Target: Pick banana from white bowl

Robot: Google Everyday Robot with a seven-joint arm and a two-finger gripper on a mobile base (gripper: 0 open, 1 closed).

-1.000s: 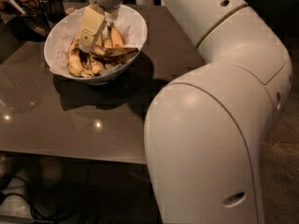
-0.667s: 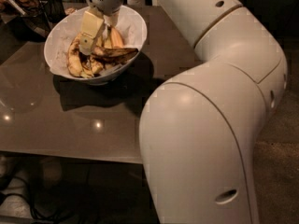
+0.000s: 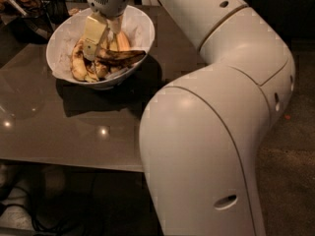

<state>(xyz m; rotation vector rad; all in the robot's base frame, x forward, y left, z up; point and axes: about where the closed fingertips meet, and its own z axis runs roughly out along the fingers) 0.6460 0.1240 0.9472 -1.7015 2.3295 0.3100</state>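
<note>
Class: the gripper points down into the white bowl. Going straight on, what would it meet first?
Most likely the dark banana or a yellower banana beside it, right under the gripper, before the white bowl itself. Depth is unclear from this view.

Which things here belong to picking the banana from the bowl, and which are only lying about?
For the job:
- gripper, down inside the bowl
- dark banana, lying on top of the pile
- white bowl

Lying about:
- yellower bananas in the same bowl
- table
- dark clutter at the far left corner
</note>
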